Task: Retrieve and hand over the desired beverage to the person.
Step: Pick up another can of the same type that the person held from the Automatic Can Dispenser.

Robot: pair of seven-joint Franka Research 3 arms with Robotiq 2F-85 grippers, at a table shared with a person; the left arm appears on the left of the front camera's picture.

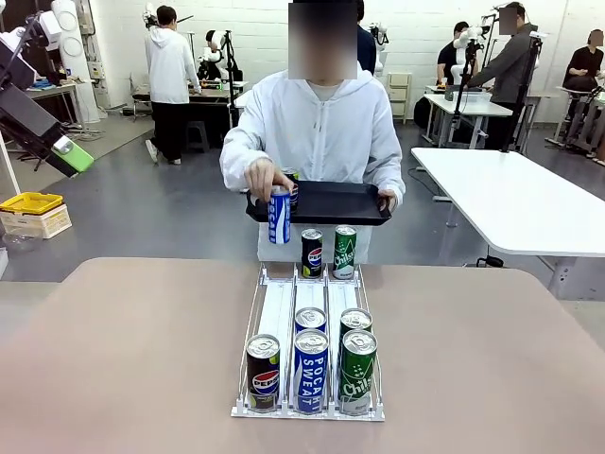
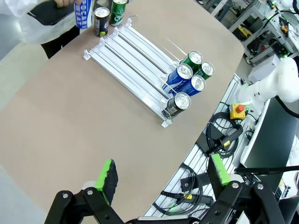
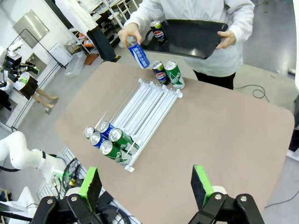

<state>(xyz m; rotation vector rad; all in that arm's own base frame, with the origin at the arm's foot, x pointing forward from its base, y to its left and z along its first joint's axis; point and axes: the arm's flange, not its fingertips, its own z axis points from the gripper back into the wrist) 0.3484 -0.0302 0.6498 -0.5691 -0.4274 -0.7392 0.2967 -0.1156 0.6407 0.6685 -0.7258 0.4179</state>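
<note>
1. Left gripper point(image 2: 163, 173): released, jaws spread wide, nothing between the green pads point(image 2: 107, 178). It hangs high over the near edge of the table point(image 2: 70, 130), well apart from the rack point(image 2: 126, 58).
2. Right gripper point(image 3: 146, 184): also released and empty, pads wide apart. I see it above the table's near side, with the rack and cans well ahead of it.
3. The rack is white with three lanes. It lies lengthwise mid-table, running from my side to the person point(image 1: 321, 123).
4. Near end, left lane: one Pepsi can point(image 1: 264, 372).
5. Near end, middle lane: a Pocari can point(image 1: 311, 369) in front, a second blue one point(image 1: 310, 320) touching behind it.
6. Near end, right lane: a green can point(image 1: 357, 371) in front, another green one point(image 1: 355, 322) right behind.
7. Far end: a small Pepsi point(image 1: 312, 253) just beyond the middle lane and a small green can point(image 1: 345, 252) just beyond the right lane, on the table, upright, side by side.
8. The person stands at the far edge. One hand point(image 1: 386, 199) holds a black tray point(image 1: 331, 203) by its rim, just beyond the table. A tray can point(image 3: 158, 31) with Pepsi marking stands on it.
9. The other hand point(image 1: 266, 176) grips a held can point(image 1: 279, 216), blue, from the top. It is in the air just above the far end of the left lane.
10. I cannot tell which drink is the wanted one. All cans sit in the rack, on the table just past it, on the tray or in the person's hand, and none is at either gripper.
</note>
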